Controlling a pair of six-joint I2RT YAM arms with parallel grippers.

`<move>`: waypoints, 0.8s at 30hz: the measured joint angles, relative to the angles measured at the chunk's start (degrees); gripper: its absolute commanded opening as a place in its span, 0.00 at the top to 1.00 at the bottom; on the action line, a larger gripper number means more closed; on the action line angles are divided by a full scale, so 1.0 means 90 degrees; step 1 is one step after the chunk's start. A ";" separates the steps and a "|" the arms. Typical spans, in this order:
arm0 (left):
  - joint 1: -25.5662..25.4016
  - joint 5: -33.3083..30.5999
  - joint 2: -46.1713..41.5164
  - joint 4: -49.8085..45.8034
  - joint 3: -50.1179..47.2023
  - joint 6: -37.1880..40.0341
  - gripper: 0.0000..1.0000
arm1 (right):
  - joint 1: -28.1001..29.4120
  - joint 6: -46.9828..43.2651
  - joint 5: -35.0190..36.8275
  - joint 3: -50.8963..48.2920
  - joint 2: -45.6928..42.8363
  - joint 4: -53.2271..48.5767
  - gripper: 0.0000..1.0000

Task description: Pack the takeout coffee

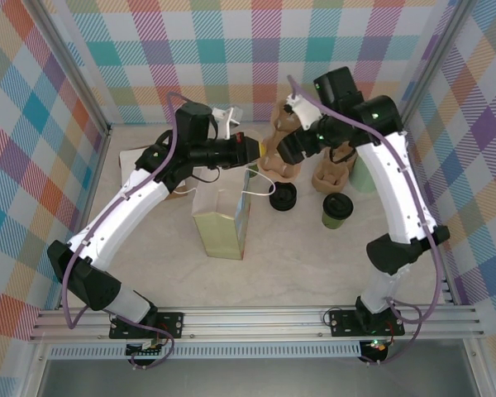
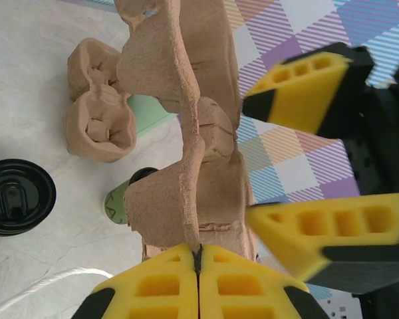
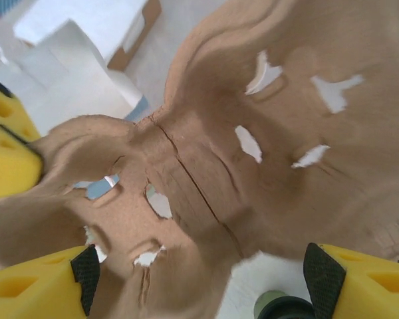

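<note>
The takeout coffee, a small green cup with a black lid, stands on the table right of the upright paper bag; its lid edge peeks below the carrier. My left gripper is shut on the rim of a brown pulp cup carrier, held above the table behind the bag, pinched at the fingertips. My right gripper is open, its yellow fingers spread wide beside the carrier without touching it.
A loose black lid lies just right of the bag. A second pulp carrier and a pale mint cup stand at the back right. A white box sits at the back left. Checked walls close the sides.
</note>
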 measured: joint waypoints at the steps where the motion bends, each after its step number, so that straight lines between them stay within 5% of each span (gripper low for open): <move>1: -0.0017 0.0005 0.0000 -0.0024 0.0000 0.0012 0.95 | 0.0046 -0.0049 0.0051 0.0051 0.0104 -0.0041 0.22; 24: -0.0039 0.0017 0.0000 -0.0143 0.0000 0.0124 0.93 | 0.0199 -0.0325 0.0219 0.0199 0.0486 -0.0114 0.64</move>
